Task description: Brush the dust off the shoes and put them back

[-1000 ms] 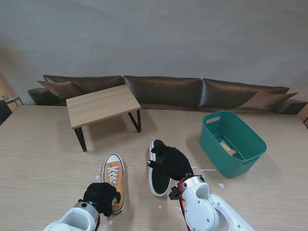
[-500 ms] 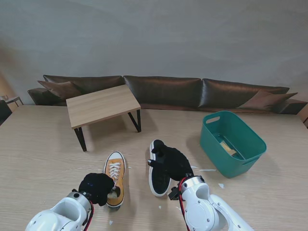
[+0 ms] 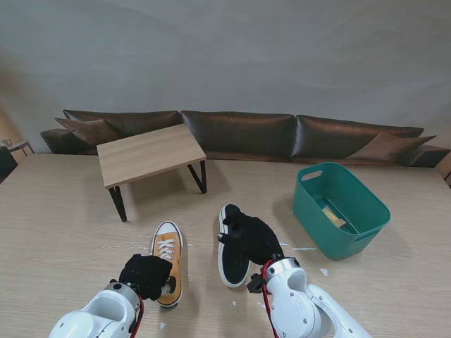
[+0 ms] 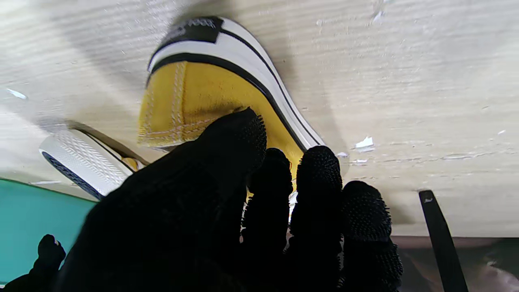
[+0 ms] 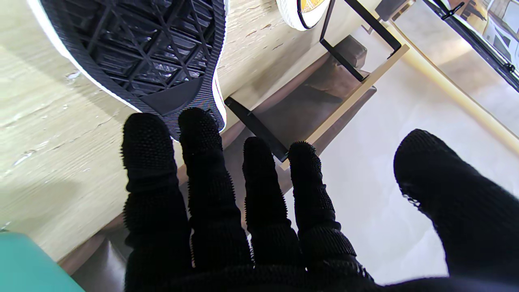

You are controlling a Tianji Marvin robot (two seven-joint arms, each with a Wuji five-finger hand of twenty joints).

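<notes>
The stand view shows a pale wood-grain surface (image 3: pixel 63 225) with a yellow canvas sneaker with white laces and a white rubber toe (image 3: pixel 168 262) standing on it, its toe pointing away from the robot. Just right of that sneaker lies the other yellow canvas sneaker with a white sole edge (image 3: pixel 230 246), tipped so that its black patterned sole shows in the right wrist view. The black-gloved left hand (image 3: pixel 146 275) sits at the yellow sneaker's heel end, nearer the robot; in the left wrist view its fingers (image 4: pixel 316 190) are stretched out over the sneaker with the thumb in front of the yellow canvas, the hand opening. The black-gloved right hand (image 3: pixel 252 238) lies against the other sneaker's right side; the right wrist view shows its fingers (image 5: pixel 202 162) held straight side by side, thumb spread apart, holding nothing. Farther right of the yellow sneaker stands a teal plastic basket (image 3: pixel 310 218), and beyond the sneaker, away from the robot, a small wooden table with black legs (image 3: pixel 144 153). Small white scraps (image 3: pixel 304 248) dot the surface around both shoes.
</notes>
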